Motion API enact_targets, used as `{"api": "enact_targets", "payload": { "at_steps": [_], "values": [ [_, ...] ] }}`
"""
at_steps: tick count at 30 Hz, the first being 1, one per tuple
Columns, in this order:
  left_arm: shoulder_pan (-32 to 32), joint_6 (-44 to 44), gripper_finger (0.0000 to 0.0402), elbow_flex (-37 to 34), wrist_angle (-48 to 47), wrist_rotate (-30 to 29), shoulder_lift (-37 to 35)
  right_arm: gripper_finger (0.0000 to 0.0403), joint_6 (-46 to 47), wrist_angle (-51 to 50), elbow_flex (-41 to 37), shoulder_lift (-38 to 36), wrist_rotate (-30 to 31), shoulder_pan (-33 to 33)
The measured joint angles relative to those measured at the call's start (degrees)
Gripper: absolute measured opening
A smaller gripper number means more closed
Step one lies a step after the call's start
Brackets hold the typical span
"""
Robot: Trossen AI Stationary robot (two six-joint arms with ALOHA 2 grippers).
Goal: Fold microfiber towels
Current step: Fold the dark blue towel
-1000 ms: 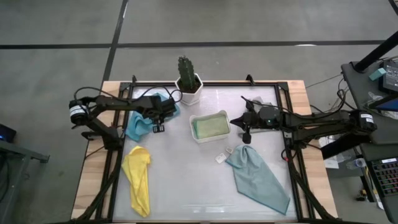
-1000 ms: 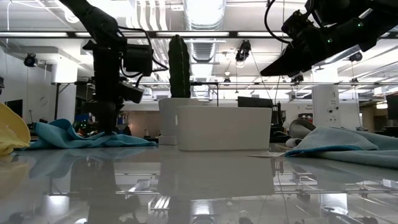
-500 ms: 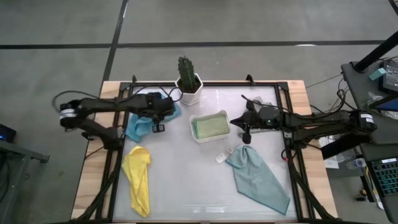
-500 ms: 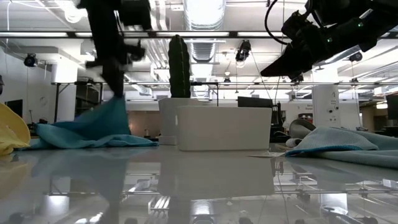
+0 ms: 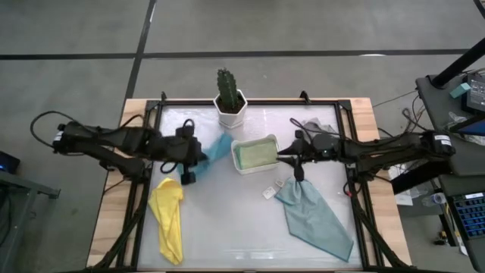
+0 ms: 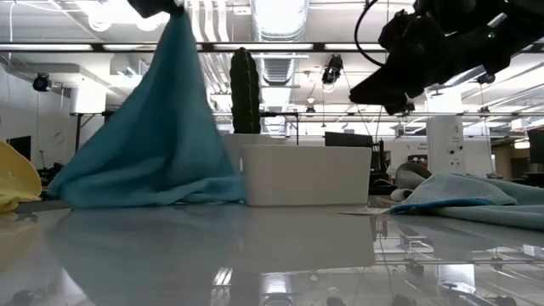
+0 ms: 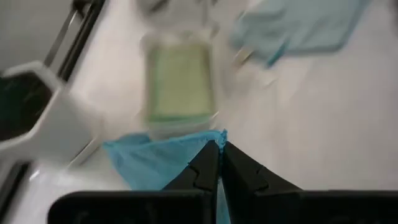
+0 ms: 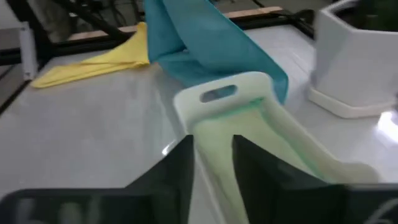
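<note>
Lying nearest the front edge of the table [image 5: 227, 235], the yellow towel [image 5: 168, 220] is bunched into a long strip whose long axis runs front to back, just beside the left frame rail. The pale teal towel [image 5: 314, 216] lies at the front right, its long axis diagonal — narrow end toward the table's middle, broad end toward the front right corner. A small white tag [image 5: 269, 192] sits just beside its narrow end.

At mid-table, the left gripper [image 5: 189, 155] has its jaws together, clamped on a corner of the bright blue towel [image 5: 216, 148]. The high view shows this towel only as a short strip running from the gripper toward the cactus pot [image 5: 229, 112]; the low view shows what that view hides — the cloth hangs as a tall tent from the raised corner, its lower edge resting on the table. The left wrist view shows the fingertips pinched on the blue corner.

The right gripper [image 5: 294, 157] hovers just beside the right end of the white tray [image 5: 255, 153], jaws slightly apart, holding nothing. The tray contains the olive green towel [image 5: 256, 155], folded flat; the right wrist view shows it through the gap between the fingers [image 8: 174, 171].

At the far edge stands the white pot with its upright cactus [image 5: 225, 82].
</note>
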Motion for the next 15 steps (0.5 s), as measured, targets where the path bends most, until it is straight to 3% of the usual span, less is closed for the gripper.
{"api": "enact_targets", "payload": {
  "at_steps": [3,8,15],
  "values": [
    [-4.7,-3.9,0.0000,0.1,2.5,0.1,0.3,0.0148,-0.4,5.9,0.4,4.7,0.0,2.0],
    [-12.1,-15.0,0.0000,-0.4,1.5,0.5,1.2,0.0205,-2.1,7.6,5.4,12.5,0.0,3.7],
    [-23.2,-29.5,0.0000,-0.4,1.0,0.9,3.3,0.0245,-7.8,7.5,13.7,23.4,-0.5,4.8]
  ]
}}
